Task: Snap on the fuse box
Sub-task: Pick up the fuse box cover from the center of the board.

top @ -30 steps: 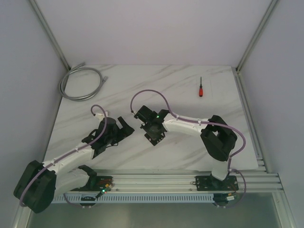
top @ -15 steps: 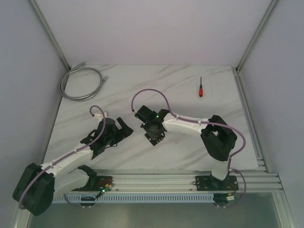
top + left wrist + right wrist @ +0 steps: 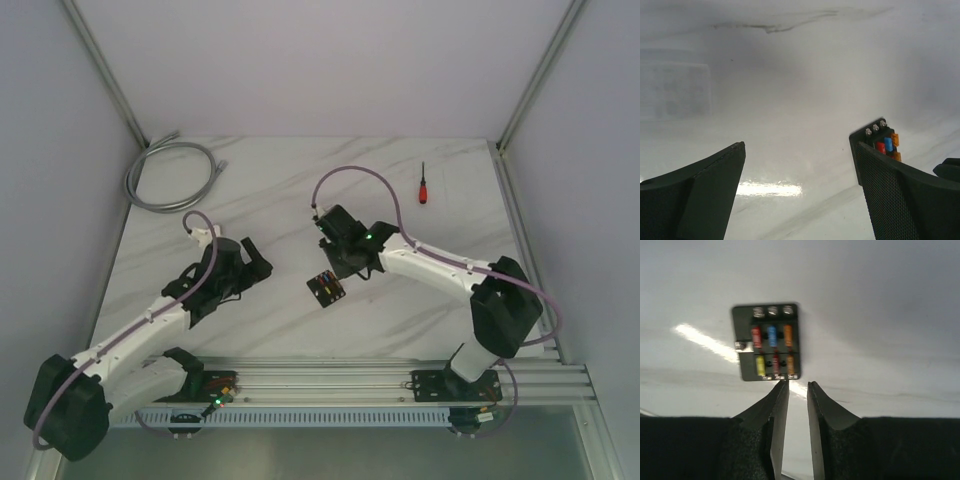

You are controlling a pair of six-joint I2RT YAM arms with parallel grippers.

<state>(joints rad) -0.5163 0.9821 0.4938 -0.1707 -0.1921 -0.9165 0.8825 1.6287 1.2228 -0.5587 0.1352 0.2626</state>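
The fuse box (image 3: 326, 288) lies flat on the marble table, a small black block with red, blue, orange and yellow fuses showing in its slots. In the right wrist view the fuse box (image 3: 767, 342) sits just past the fingertips, untouched. My right gripper (image 3: 341, 267) (image 3: 798, 383) hovers behind and to the right of it, jaws a narrow gap apart with nothing between them. My left gripper (image 3: 256, 270) (image 3: 799, 147) stands wide open to the box's left, holding nothing. The fuse box (image 3: 879, 141) peeks out behind its right finger.
A red-handled screwdriver (image 3: 423, 186) lies at the back right. A coiled grey cable (image 3: 170, 176) rests at the back left corner. An aluminium rail (image 3: 350, 376) runs along the near edge, and frame posts stand at both back corners.
My right gripper has drawn back and to the right off the fuse box and parted its jaws, uncovering the box with its fuses. The left arm shifted slightly and stayed open.
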